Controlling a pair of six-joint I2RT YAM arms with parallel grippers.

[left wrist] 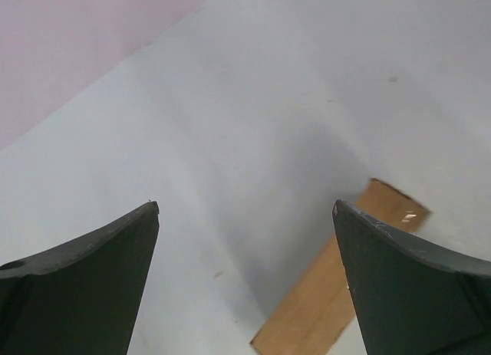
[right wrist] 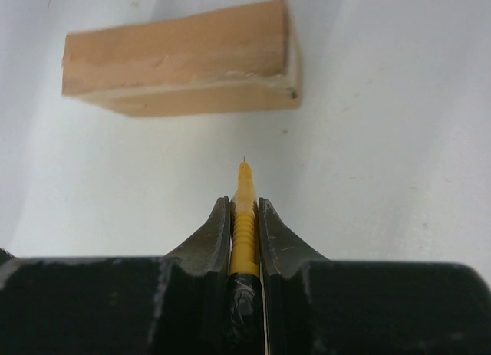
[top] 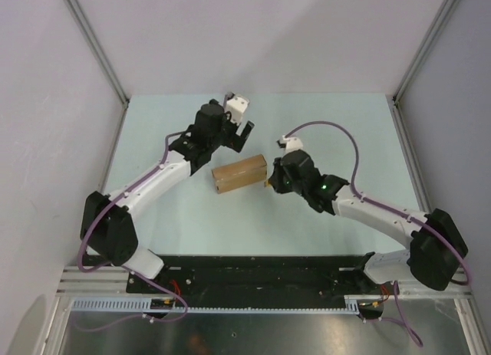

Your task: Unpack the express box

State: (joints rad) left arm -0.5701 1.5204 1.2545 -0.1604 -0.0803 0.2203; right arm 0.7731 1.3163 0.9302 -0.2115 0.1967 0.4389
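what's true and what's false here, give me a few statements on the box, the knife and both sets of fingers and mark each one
1. The box lies closed on the table, between the two arms. True.
2. The left fingers are clamped on the box. False: they stand wide open and hold nothing; only one end of the box shows beside them.
3. The right fingers are shut on a yellow knife. True.
4. The knife tip is pushed into the box. False: the tip points at the box's side, but a strip of bare table shows between them.
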